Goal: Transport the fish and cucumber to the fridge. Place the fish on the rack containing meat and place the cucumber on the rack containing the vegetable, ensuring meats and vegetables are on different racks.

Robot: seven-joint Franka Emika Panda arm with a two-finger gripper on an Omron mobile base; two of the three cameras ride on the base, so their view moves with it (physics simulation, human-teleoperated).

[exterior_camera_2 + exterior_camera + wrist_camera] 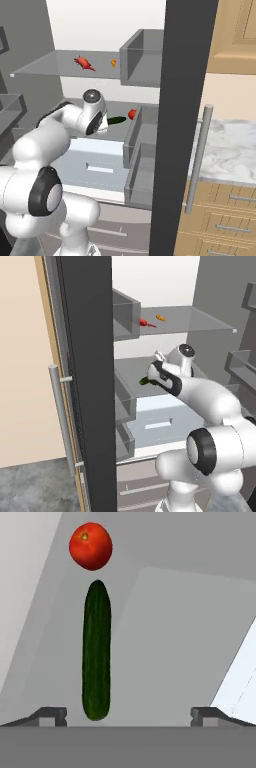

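Looking at: fridge (85,381) w/ doors open, my arm reaching in at middle shelf (165,637).
Hand (128,714): I see both tips spread wide, nothing btwn them, holding nothing.
Cucumber (96,649): lying flat on middle shelf, ahead of hand, nearer its left tip; long axis runs straight away from hand cam, far end pointing at vegetable (90,546).
Gap: cuke's far end just short of vegetable, can't tell if touching.
Upper shelf (55,65): fish (84,62) w/ meat (113,63) beside it, apart.

dark green cucumber (96,651) lies flat beside round red vegetable (90,546) (apart).
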